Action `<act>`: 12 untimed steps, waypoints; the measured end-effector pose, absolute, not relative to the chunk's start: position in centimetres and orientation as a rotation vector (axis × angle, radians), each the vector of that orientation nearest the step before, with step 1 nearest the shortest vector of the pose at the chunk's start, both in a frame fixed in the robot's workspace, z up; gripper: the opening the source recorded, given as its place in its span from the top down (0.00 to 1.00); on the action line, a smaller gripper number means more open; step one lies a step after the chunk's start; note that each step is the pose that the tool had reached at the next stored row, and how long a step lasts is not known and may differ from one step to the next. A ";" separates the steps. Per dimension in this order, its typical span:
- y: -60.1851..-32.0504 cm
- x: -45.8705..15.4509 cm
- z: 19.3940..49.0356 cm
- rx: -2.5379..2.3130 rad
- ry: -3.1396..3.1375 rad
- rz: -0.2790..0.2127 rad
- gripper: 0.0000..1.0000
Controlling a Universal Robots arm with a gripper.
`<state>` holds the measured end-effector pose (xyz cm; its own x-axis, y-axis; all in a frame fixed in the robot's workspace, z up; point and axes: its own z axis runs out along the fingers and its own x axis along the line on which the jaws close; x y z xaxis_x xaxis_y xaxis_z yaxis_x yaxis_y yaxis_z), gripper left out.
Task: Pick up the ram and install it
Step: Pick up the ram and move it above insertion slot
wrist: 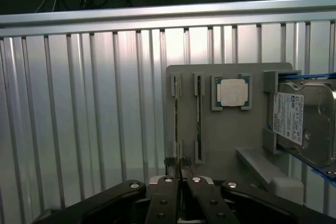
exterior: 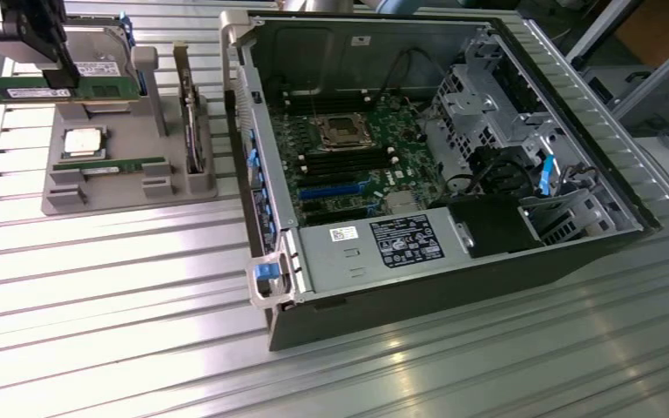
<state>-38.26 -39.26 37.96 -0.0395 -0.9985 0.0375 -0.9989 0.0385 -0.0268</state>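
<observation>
The ram (exterior: 7,87) is a long green stick with a white label, lifted level above the grey holder tray (exterior: 119,187) at the exterior view's far left. My black gripper (exterior: 56,80) is shut on its middle from above. In the wrist view the held ram (wrist: 178,140) appears edge-on as a thin line running out from between my closed fingertips (wrist: 167,183), with the gripper (wrist: 181,179) over the tray's slots. The open computer case (exterior: 451,252) lies to the exterior view's right, its motherboard memory slots (exterior: 337,162) exposed.
A second green stick (exterior: 108,163) stands in the tray, with a square silver processor (exterior: 83,141) beside it. A hard drive (wrist: 304,119) and a bracketed card (exterior: 192,113) sit at the tray's edges. Ribbed metal table (exterior: 102,322) surrounds everything.
</observation>
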 end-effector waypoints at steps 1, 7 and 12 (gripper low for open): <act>-39.3 -38.3 38.0 2.171 -2.258 0.071 0.88; -39.3 -38.3 38.7 2.171 -2.258 0.071 0.88; -39.3 -38.3 39.1 2.171 -2.258 0.071 0.88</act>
<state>-38.26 -39.26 39.14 -0.0394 -0.9985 0.0375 -0.9989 0.0384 -0.0267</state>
